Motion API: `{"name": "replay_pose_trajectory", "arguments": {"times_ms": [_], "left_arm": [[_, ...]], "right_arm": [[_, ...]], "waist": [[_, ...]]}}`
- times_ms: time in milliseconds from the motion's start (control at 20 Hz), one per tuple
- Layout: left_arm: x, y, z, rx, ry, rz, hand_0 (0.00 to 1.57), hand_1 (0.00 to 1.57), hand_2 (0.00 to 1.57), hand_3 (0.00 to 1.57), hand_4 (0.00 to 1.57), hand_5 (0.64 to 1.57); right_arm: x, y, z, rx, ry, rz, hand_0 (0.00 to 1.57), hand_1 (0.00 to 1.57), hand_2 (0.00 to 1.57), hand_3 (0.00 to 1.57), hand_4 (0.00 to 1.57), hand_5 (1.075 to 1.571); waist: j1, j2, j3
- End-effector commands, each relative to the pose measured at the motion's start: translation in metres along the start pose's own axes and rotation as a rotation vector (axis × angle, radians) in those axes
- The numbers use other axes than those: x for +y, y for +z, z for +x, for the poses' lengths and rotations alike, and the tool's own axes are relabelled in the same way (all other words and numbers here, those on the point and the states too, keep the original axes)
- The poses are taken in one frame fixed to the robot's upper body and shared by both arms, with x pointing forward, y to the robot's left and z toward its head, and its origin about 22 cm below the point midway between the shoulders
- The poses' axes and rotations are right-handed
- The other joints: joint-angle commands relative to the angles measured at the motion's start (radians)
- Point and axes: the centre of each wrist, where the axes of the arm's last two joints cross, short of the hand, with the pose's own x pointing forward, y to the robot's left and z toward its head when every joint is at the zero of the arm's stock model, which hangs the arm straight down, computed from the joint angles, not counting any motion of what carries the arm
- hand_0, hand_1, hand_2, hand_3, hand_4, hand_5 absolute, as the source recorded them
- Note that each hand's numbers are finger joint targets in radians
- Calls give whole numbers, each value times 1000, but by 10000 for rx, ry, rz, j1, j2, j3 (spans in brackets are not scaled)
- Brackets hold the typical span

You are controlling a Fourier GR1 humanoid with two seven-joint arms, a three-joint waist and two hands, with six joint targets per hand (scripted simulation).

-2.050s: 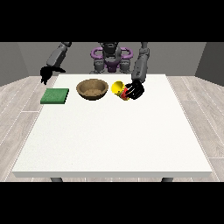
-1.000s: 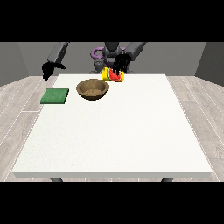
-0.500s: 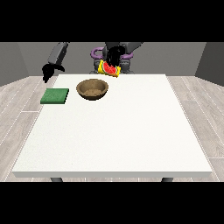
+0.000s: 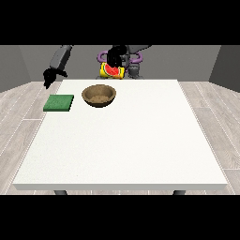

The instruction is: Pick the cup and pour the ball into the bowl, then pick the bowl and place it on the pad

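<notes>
— Front view? Yellow cup [image 4: 112,71] with red watermelon print, raised and tipped, behind and above wooden bowl [image 4: 99,95] on white bench [image 4: 122,140]. Fingers of hand at view's right [image 4: 115,57] wrapped around cup.

— Other hand [image 4: 50,76]? Hanging beyond green pad [image 4: 59,103]; finger state impossible to tell.

— Risk? Ball unseen; if tipped short of bowl, could spill onto bench and roll off.
</notes>
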Motion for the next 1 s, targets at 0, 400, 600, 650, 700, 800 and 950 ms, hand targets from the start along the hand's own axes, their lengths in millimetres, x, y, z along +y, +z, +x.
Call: {"name": "replay_pose_trajectory", "arguments": {"times_ms": [0,400,600,650,700,800,950], "left_arm": [[2,-1,3,-743,-1277,-224,374,374,1571,1571,928,1571],[6,0,-18,-1232,-1668,-502,1453,1453,1571,1571,1090,1547],[16,1,-46,-686,-723,-105,763,763,1571,1571,1061,1560],[10,3,-55,103,388,-152,211,211,1571,1571,1021,1569],[14,1,-81,637,782,167,0,0,1571,1571,963,1568],[-15,27,-116,1491,1581,256,0,0,1571,1571,750,1514],[-43,57,-133,2143,3486,652,1520,1520,1571,1571,869,1514]], "right_arm": [[-18,-10,19,-555,-341,242,0,0,186,288,429,1528],[-8,-6,12,-49,-126,445,0,0,304,414,435,1529],[-23,24,-1,478,-255,157,0,0,160,277,689,1548],[-26,25,1,772,-393,252,0,0,160,277,689,1548],[-10,20,-5,471,-257,142,0,0,160,277,689,1548],[-12,41,-16,967,-605,30,0,0,160,277,689,1548],[-18,32,-7,859,-633,-329,0,0,340,331,716,1559]], "waist": [[-95,216,2],[-153,-263,-6],[275,-148,-3],[147,-533,-12],[209,-378,-17],[458,-462,-32],[1191,39,-55]]}}
